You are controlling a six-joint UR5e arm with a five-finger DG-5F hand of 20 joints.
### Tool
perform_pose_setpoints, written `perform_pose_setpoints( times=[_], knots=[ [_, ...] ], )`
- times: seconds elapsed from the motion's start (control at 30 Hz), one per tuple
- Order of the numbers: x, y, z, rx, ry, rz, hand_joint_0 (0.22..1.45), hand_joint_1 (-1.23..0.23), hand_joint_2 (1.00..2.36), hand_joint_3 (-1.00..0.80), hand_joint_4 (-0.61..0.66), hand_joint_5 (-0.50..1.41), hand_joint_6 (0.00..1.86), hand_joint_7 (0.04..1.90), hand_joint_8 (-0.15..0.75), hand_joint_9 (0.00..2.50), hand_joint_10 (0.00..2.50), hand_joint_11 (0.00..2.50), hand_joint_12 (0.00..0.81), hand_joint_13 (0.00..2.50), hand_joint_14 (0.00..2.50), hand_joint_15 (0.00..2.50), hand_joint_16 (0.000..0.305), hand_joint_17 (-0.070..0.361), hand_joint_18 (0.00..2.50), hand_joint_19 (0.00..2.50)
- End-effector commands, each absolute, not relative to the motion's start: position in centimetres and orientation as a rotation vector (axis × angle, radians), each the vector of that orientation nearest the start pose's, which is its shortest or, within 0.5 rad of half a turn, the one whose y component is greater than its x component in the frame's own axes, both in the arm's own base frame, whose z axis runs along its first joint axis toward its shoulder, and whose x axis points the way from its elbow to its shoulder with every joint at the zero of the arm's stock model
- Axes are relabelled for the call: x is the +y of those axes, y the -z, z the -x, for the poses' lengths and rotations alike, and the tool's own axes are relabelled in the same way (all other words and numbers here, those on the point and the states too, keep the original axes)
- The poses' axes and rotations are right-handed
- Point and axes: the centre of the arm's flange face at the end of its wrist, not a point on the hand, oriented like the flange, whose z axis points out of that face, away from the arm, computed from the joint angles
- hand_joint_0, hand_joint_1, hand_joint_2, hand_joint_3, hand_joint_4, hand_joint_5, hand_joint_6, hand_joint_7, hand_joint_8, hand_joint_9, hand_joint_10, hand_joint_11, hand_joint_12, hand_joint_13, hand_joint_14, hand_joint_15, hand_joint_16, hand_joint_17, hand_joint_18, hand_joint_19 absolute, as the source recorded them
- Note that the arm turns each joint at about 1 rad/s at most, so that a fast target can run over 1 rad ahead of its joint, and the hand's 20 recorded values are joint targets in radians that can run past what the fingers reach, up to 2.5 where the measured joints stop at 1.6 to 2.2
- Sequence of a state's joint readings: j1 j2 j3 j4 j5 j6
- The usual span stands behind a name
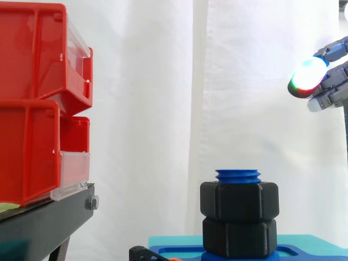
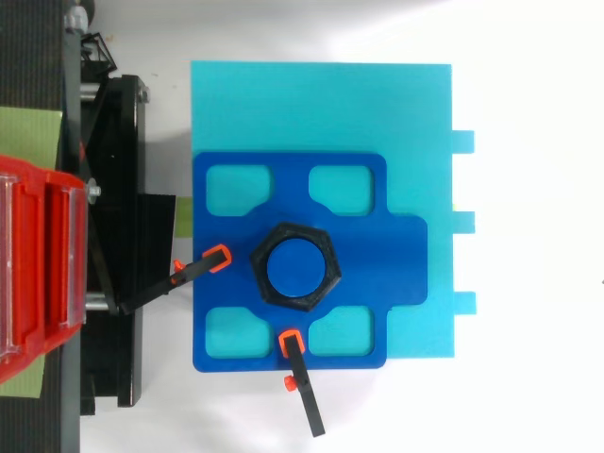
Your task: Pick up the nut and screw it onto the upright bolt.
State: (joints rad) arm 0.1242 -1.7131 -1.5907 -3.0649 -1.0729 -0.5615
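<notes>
Item: black hexagonal nut (image 1: 239, 200), seated on the upright blue bolt (image 1: 237, 175) with a few turns of thread showing above it. A second black hexagonal piece (image 1: 239, 236) sits directly beneath, touching it. Location: centre of a dark blue fixture plate (image 2: 359, 255) on a cyan base (image 2: 321, 104), with two orange-tipped clamps (image 2: 304, 382) at the plate's edge. Red bins (image 1: 32, 109) stand well apart on a black stand (image 1: 43, 223). Hand (image 1: 326, 81): high beside the bolt, well clear, fingers (image 1: 307, 76) loosely extended and holding nothing. Handling, by judgement: a rigid, light, moulded-looking part, not fragile. Its faceted sides suit a pinch across opposite flats, while the coarse thread asks for a level start.
</notes>
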Motion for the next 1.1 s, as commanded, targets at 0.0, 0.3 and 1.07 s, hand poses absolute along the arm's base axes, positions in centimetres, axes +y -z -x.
perform_pose_setpoints(
  times=[0.0,0.3,1.07],
  knots=[
    [-11.44,-41.37,-54.40,1.301,-0.453,-1.038,0.49,-0.50,1.00,-0.50,0.13,-0.24,0.50,0.74,0.215,0.00,0.00,0.00,0.347,0.00,0.00,0.00,0.047,0.107,0.00,0.00],
    [-11.43,-41.29,-54.44,1.303,-0.451,-1.037,0.49,-0.49,1.00,-0.50,0.13,-0.24,0.50,0.68,0.211,0.00,0.00,0.00,0.349,0.00,0.00,0.00,0.049,0.109,0.00,0.00],
    [-11.43,-41.29,-54.44,1.303,-0.451,-1.037,0.49,-0.44,1.00,-0.50,0.14,-0.23,0.50,0.66,0.185,0.06,0.00,0.00,0.327,0.00,0.00,0.00,0.045,0.102,0.00,0.00]
  ],
)
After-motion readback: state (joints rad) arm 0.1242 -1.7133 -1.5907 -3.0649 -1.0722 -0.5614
